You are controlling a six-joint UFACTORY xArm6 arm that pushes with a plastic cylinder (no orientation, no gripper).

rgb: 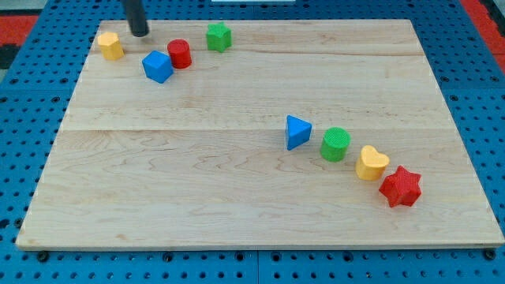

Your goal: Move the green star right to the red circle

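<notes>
Our tip (140, 34) carries no gripper and rests on the counter (197, 173). Toward the view's right of it sit the red cylinder (180, 54), then the green star (218, 36), slightly apart.

My tip (140, 34) sits between yellow block (110, 46) (perhaps pentagonal) and red circle (180, 54).
</notes>
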